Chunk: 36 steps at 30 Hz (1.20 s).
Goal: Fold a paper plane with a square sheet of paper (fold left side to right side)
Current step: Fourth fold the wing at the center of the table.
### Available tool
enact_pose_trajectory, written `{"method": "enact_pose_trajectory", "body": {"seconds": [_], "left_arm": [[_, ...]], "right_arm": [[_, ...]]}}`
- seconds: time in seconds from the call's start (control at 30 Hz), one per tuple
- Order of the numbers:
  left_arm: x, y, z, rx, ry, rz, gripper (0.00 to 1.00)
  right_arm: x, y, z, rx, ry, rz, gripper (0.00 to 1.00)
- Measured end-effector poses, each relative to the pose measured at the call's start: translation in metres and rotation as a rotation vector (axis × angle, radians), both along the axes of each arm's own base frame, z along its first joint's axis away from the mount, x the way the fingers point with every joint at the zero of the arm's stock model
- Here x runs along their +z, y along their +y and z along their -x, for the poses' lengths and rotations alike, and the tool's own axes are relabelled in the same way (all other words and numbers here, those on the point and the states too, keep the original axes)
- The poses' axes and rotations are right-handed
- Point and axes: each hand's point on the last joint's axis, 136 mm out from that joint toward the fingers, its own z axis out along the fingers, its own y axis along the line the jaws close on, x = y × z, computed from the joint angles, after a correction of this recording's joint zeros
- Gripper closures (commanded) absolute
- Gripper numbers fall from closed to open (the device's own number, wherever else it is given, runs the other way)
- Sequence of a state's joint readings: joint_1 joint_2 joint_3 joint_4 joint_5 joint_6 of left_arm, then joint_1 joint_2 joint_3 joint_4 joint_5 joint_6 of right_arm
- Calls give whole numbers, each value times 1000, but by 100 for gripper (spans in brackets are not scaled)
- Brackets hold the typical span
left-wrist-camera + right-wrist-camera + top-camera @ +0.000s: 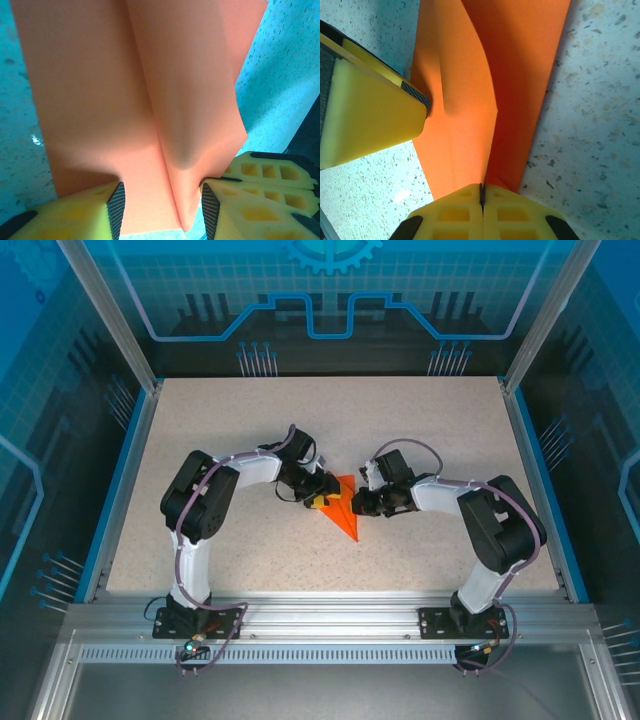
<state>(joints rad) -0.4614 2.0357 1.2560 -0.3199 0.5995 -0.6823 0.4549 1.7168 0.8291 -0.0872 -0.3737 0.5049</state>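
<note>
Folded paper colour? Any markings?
The paper is plain bright orange, unmarked; left wrist view shows it best.

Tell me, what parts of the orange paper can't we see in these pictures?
- Top view: the folded orange paper is tiny. The left tool and right tool cover its upper part, and the creases are too small to make out.
- Left wrist view: the paper's far end is cut off by the top edge.
- Right wrist view: the paper's ridge vanishes inside the shut right tool, and its far end runs off the top edge.
</note>
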Motion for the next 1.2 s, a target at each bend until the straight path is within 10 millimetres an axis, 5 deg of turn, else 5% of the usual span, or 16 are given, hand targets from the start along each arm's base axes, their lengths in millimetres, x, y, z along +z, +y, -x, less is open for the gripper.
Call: {"method": "enact_pose_trajectory", "body": {"seconds": [0.97, 1.2], "left_arm": [[1, 0, -1, -3, -9, -18, 52], [13, 1, -4, -13, -56, -26, 82]], "right_arm": [[-13, -5, 0, -1, 34, 57, 97], [-13, -5, 0, 0, 48, 65, 99]]}}
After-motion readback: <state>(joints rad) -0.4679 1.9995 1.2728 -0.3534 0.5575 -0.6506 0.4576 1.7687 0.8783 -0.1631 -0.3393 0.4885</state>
